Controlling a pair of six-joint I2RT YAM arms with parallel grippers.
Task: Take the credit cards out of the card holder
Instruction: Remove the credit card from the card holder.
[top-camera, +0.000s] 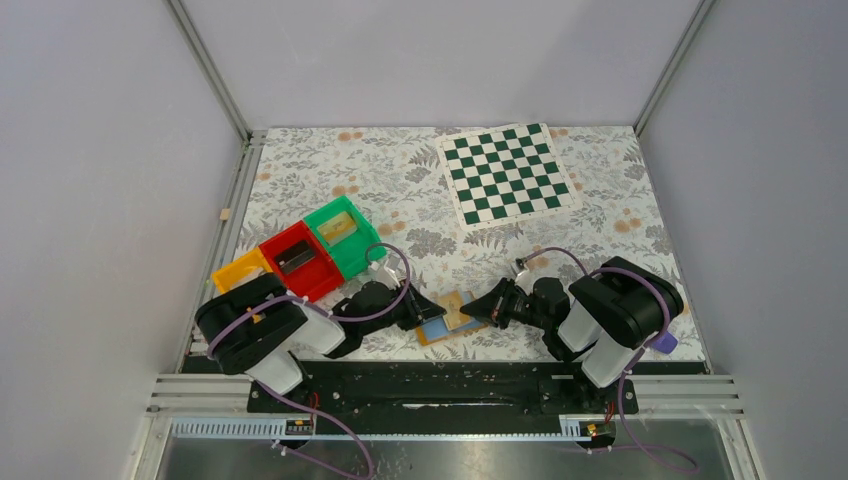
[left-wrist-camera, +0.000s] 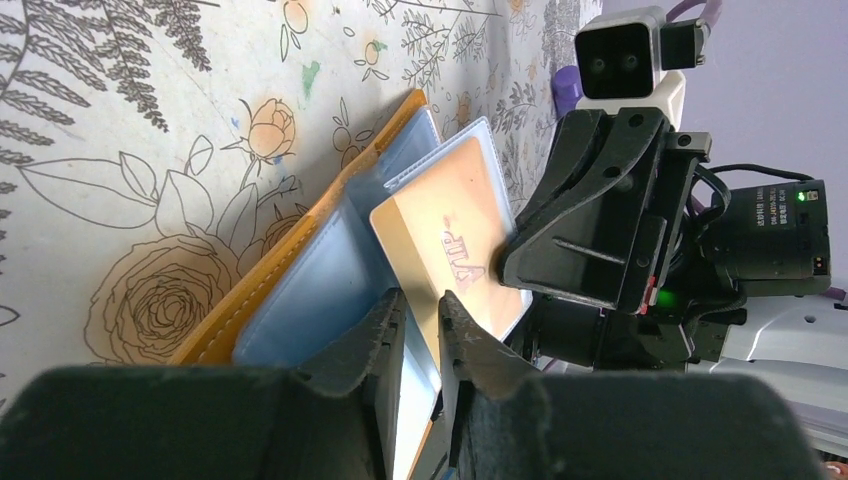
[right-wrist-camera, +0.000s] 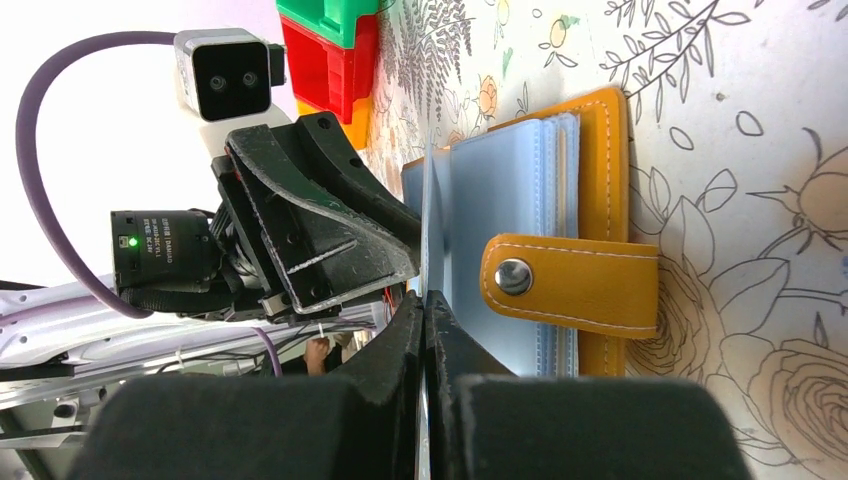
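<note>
The card holder (top-camera: 436, 331) lies open on the floral mat between my two grippers, with orange-tan cover (left-wrist-camera: 262, 292) and pale-blue sleeves; its snap strap (right-wrist-camera: 570, 282) shows in the right wrist view. A tan credit card (left-wrist-camera: 440, 225) with red print sticks partway out of a clear sleeve; it also shows in the top view (top-camera: 458, 304). My left gripper (left-wrist-camera: 420, 322) is closing on the left edge of this card, in the top view (top-camera: 428, 312). My right gripper (right-wrist-camera: 424, 312) is shut tight on a thin sleeve page (right-wrist-camera: 428, 200) seen edge-on, in the right wrist view.
A green-and-white chessboard (top-camera: 505, 175) lies at the back right. Green (top-camera: 340, 232), red (top-camera: 297, 258) and yellow-orange (top-camera: 240, 268) bins stand in a row at the left, close behind the left arm. A small purple object (top-camera: 662, 343) sits by the right arm's base.
</note>
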